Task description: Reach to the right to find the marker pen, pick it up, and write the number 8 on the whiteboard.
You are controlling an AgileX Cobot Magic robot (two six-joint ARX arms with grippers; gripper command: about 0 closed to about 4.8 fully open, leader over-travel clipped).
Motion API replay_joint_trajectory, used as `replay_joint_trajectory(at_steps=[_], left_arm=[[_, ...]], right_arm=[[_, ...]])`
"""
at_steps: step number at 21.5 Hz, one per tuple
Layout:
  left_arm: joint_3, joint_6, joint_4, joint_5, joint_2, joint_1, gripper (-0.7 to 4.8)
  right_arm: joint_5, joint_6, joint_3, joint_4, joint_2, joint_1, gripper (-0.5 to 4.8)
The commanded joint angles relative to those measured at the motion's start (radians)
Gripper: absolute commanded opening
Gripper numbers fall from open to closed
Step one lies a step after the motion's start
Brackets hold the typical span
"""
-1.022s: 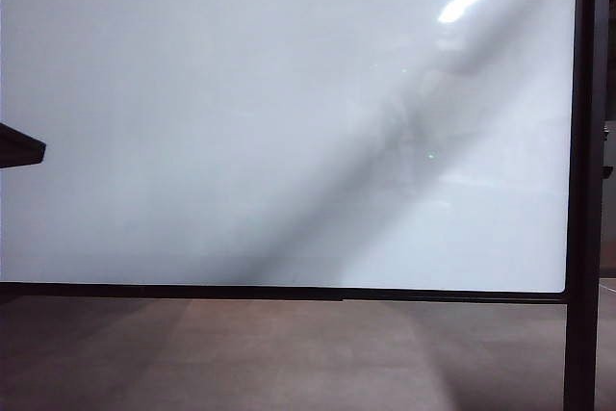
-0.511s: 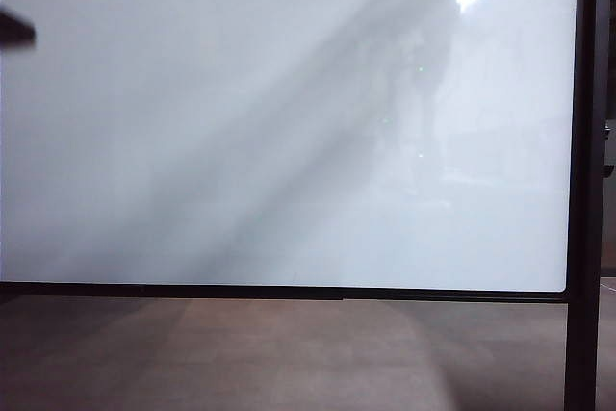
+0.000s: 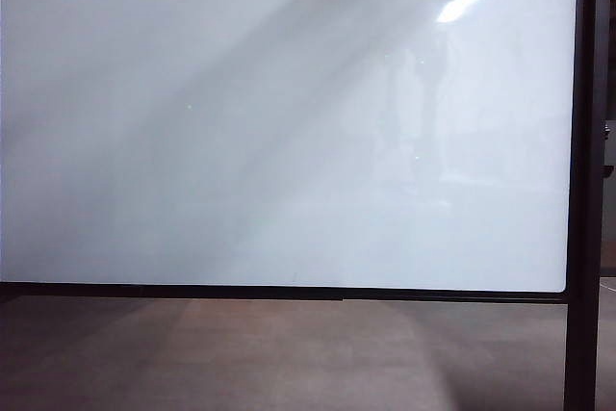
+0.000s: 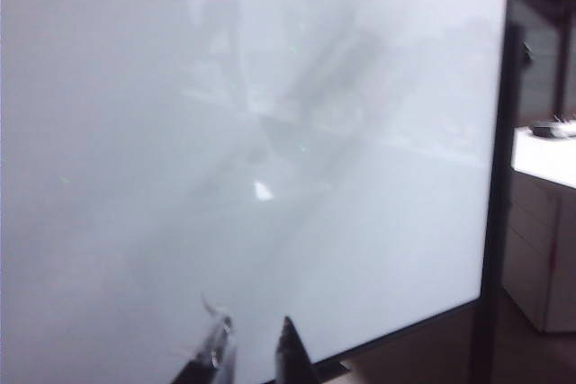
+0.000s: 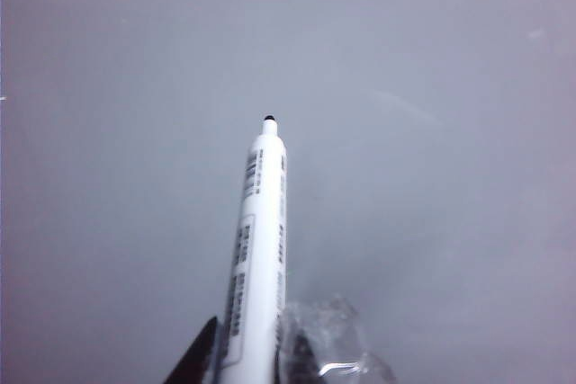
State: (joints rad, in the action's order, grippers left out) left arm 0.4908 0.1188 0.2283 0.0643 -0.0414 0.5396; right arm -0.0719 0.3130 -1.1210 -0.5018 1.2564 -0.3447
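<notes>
Whiteboard (image 3: 289, 141) upright, glossy, seemingly blank; white marker pen (image 5: 256, 249) uncapped, tip toward board.

Dark arm tip at far left edge of exterior view gone from sight; seen low a second ago, higher half a second ago, now out of frame; broad grey shadow band across large glossy white board with thin black frame (image 3: 289, 141) swung leftward and upward, now reaching toward upper middle; faint reflected figure in gloss still about where it was, no nearer black upright post (image 3: 582, 190).
</notes>
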Motion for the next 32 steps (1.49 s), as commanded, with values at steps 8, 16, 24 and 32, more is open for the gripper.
replay_joint_trajectory(at_steps=[8, 16, 24, 32], left_arm=[[0.219, 0.004, 0.048, 0.003, -0.13, -0.026, 0.66], [0.299, 0.004, 0.044, 0.002, -0.215, -0.027, 0.66], [0.303, 0.004, 0.048, 0.003, -0.235, -0.027, 0.66], [0.303, 0.004, 0.05, 0.003, -0.235, -0.026, 0.66]], right_arm=[[0.122, -0.074, -0.08, 0.008, 0.093, -0.108, -0.07], [0.171, -0.074, -0.088, 0.007, 0.105, -0.109, -0.07], [0.21, -0.082, -0.106, 0.005, 0.107, -0.109, -0.07], [0.234, -0.108, -0.152, 0.01, 0.171, -0.106, -0.07]])
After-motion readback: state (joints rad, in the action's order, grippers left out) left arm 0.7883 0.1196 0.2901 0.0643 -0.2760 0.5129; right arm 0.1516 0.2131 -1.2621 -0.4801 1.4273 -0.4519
